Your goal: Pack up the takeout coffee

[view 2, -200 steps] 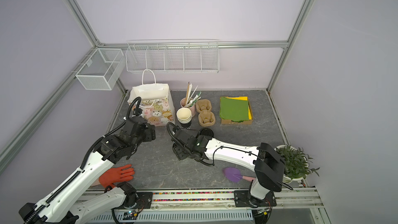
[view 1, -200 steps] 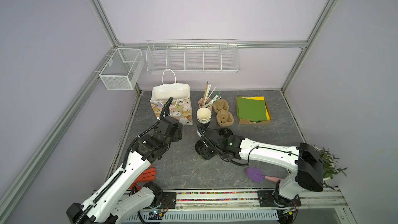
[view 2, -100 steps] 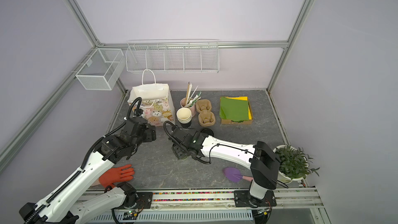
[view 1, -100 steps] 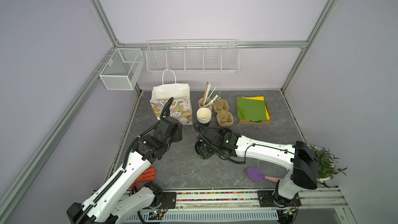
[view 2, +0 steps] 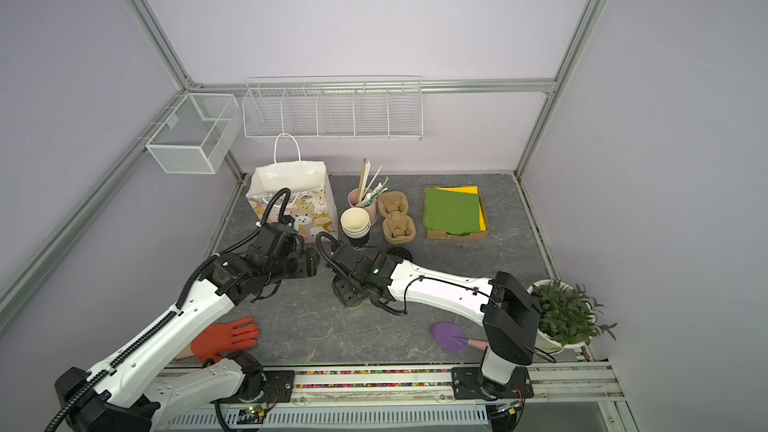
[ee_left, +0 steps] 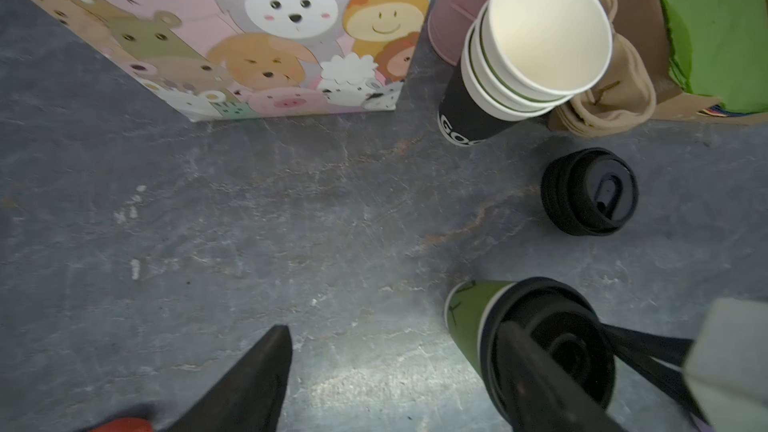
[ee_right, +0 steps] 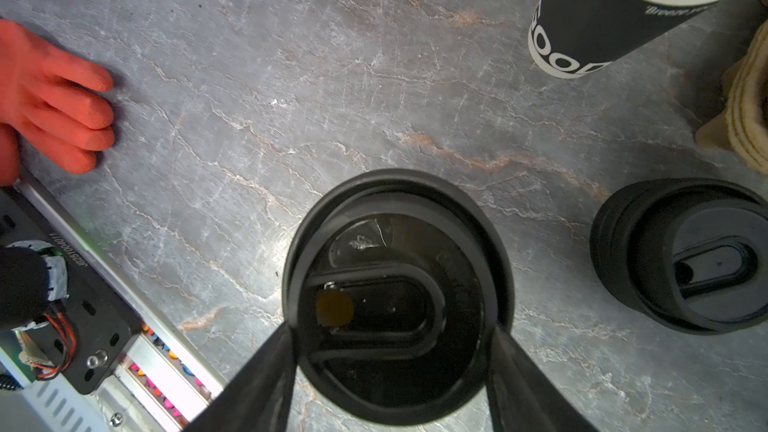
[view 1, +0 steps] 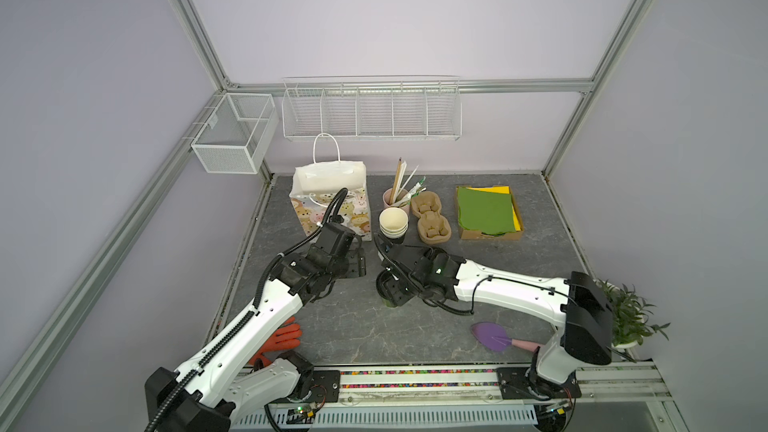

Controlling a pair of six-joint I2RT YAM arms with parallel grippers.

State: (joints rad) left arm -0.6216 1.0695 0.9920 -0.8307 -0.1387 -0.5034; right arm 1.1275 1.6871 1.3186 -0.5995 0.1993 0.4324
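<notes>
The takeout coffee (ee_left: 469,317) stands upright on the table (view 1: 340,326), just in front of the cup stack (view 1: 392,222) as seen in both top views. The right gripper (ee_right: 392,334) grasps it, pressed against both sides of its lid (ee_right: 395,243). The left gripper (view 1: 355,265) hovers front-left of the cup stack, jaws released and holding nothing.

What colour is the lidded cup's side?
The cup is dark green; left wrist view shows it best.
</notes>
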